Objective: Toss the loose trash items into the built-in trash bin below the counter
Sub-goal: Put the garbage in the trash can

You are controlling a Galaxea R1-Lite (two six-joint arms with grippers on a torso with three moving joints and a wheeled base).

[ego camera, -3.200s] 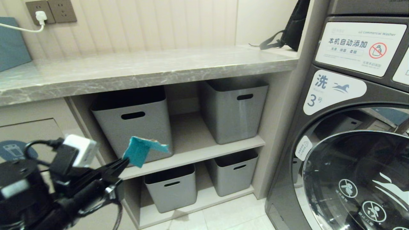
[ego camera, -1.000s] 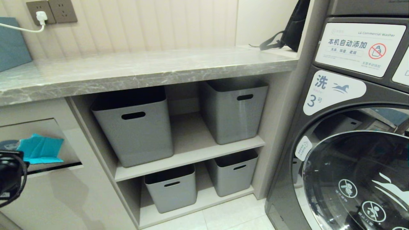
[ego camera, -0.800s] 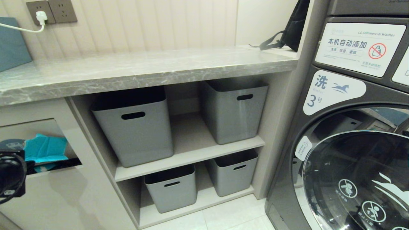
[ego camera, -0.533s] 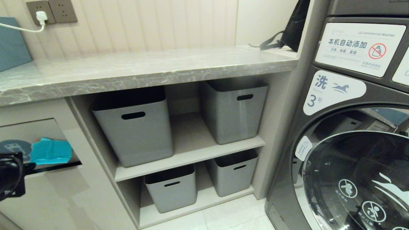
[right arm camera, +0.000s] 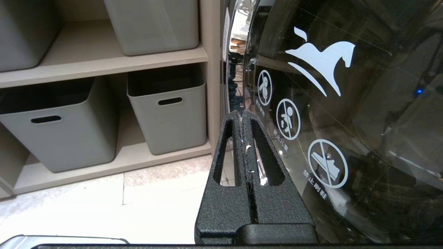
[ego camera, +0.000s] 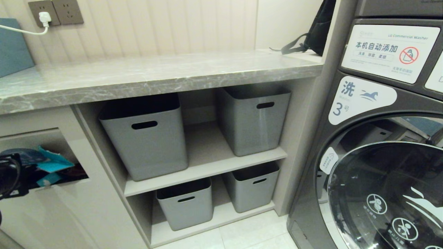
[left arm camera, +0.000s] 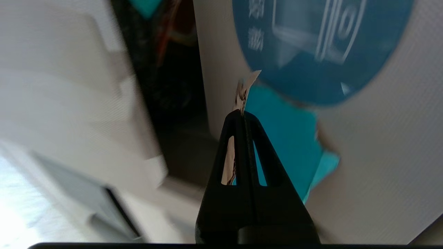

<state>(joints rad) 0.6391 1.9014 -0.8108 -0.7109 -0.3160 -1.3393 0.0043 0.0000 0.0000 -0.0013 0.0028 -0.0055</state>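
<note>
Head view, far left: left hand [ego camera: 8,176] pressing a teal wrapper [ego camera: 52,165] against the built-in trash bin [ego camera: 38,141] flap under the counter [ego camera: 155,74], flap tilting inward and showing a dark gap. Gripping the wrapper's torn edge tightly between closed fingertips [left arm camera: 242,119], blue sticker [left arm camera: 322,45] just beyond. Delivering, judging by this; next calling for pushing deeper past the flap, then letting go so the wrapper drops inside. Wrapper's long axis lying roughly level, free end pointing rightward into the opening. Further right, grey storage boxes [ego camera: 145,138] sitting on shelves. Right hand [right arm camera: 244,117] closed, holding nothing, hanging parked beside the washing machine door [right arm camera: 328,103].
</note>
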